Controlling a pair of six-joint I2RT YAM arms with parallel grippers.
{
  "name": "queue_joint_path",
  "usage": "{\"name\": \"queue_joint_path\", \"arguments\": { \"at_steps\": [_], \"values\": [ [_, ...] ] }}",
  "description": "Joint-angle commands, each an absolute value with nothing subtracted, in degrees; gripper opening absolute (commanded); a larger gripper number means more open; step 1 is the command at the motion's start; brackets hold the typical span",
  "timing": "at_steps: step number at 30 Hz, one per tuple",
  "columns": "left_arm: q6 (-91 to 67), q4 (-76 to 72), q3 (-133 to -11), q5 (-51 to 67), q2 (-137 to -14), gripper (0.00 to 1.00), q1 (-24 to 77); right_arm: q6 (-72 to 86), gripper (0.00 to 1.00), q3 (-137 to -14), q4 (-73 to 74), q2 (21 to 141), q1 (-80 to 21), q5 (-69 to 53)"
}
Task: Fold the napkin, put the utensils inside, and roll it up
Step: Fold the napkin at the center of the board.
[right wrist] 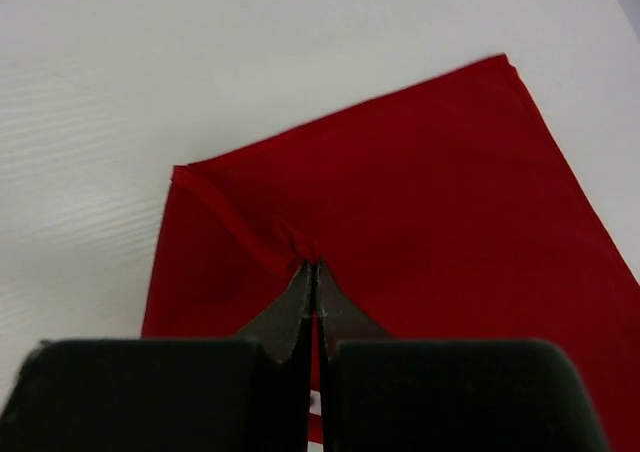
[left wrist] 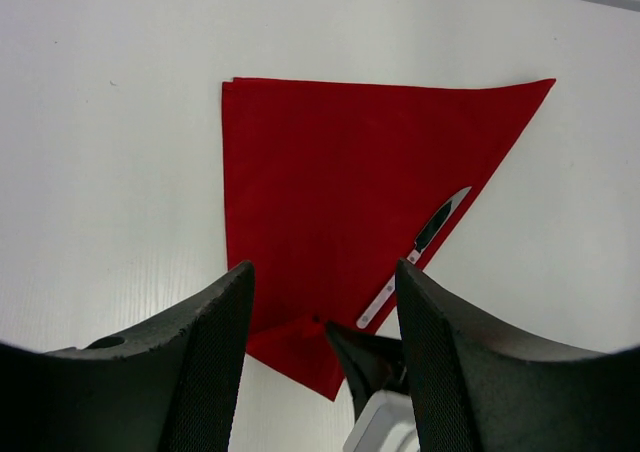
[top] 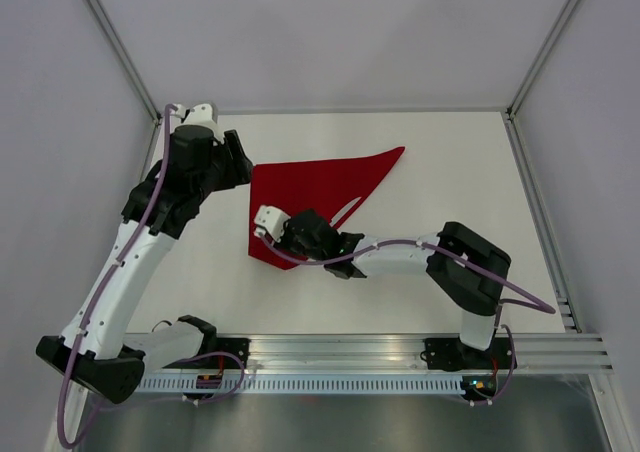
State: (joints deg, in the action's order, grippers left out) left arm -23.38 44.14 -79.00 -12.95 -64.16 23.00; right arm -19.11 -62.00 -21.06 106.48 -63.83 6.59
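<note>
Right gripper [right wrist: 312, 272], on an arm reaching left and low from its base at the near edge, has its jaws pressed together on a small raised pleat of the napkin [right wrist: 430, 202], close to the cloth's near-left corner. Left gripper [left wrist: 322, 267], on an arm stretched up the left side, hangs above the napkin's far-left corner with fingers [left wrist: 215, 352] spread wide and nothing between them.

Counted: two arms, one napkin, one utensil [left wrist: 415, 254] in view.

Napkin: bright red, folded into a flat triangle, two layers showing at the far-left corner, lying about mid-table on the white table [top: 450, 192].

Utensil: a slim knife with a pale handle, resting on the cloth along its long diagonal edge, tip just inside that edge.
</note>
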Motion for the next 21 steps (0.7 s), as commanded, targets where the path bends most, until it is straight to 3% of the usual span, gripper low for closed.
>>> {"name": "queue_joint_path", "arguments": {
  "at_steps": [1, 21],
  "values": [
    [-21.53, 40.78, -79.1, -10.81, -64.77, 0.63, 23.12, -15.47, 0.01, -63.9, -18.28, 103.1, -60.48, 8.09],
    [-23.11, 35.07, -74.89, -6.33, -69.17, 0.63, 23.12, -9.58, 0.0, -61.26, -13.89, 102.13, -43.42, 5.36]
  ]
}}
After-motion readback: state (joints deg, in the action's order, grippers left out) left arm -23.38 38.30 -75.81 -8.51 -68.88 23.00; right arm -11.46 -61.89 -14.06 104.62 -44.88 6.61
